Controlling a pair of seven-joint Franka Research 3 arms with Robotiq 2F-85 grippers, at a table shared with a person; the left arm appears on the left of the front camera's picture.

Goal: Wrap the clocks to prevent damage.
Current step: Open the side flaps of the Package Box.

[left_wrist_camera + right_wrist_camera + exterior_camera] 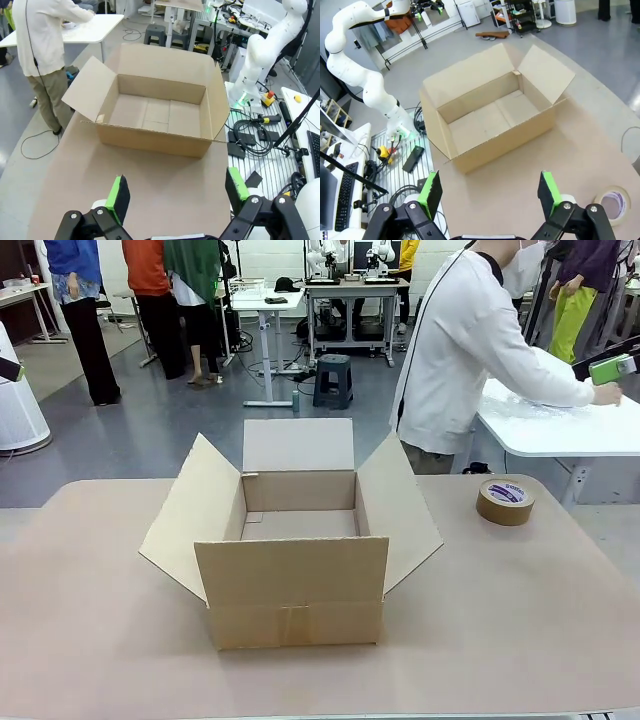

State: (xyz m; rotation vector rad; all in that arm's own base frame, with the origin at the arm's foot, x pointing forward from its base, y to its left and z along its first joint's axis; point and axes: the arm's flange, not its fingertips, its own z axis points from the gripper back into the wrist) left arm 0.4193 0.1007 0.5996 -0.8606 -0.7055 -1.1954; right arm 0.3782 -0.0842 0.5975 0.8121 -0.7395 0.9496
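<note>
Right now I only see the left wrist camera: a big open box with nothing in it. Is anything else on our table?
Observer: Yes, a roll of brown tape lies flat to the robot's right of the box, apart from it.
Operator: What's the other gripper doing?
Observer: The right gripper is open and holds nothing.
Operator: What is the person touching?
Observer: The person's hand reaches onto a crinkly clear sheet, maybe bubble wrap, on the white table behind ours.
</note>
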